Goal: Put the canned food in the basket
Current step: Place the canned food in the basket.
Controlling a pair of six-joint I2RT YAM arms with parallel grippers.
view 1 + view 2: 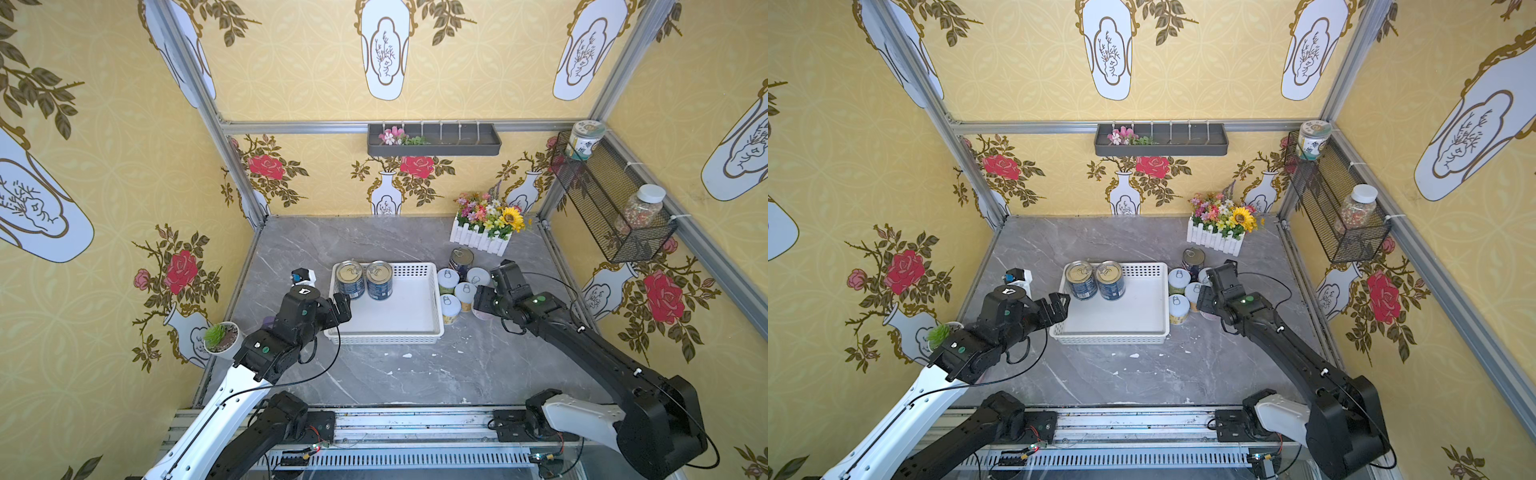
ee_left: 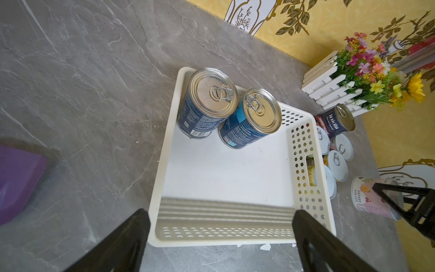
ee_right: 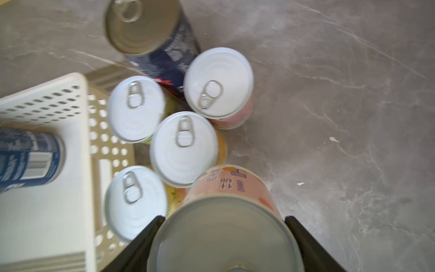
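Note:
The white basket (image 1: 417, 332) (image 2: 303, 150) stands mid-table with two dark-blue cans (image 1: 350, 279) (image 1: 379, 279) upright in its far left corner. To its right stand a third dark-blue can (image 1: 460, 259) and several small white-lidded cans (image 1: 448, 279) (image 3: 183, 148). My right gripper (image 3: 224, 219) (image 1: 482, 305) is shut on a pink-labelled can (image 3: 226, 237) (image 2: 367, 200), held roughly upright beside the basket's right wall. My left gripper (image 2: 220, 235) (image 1: 343, 307) hangs open over the basket's near left edge, holding nothing.
A white picket flower box (image 1: 482, 237) stands at the back right. A potted plant (image 1: 222, 336) and a purple object (image 1: 303, 277) sit at the table's left. A black wire basket (image 1: 602, 199) with jars hangs on the right wall.

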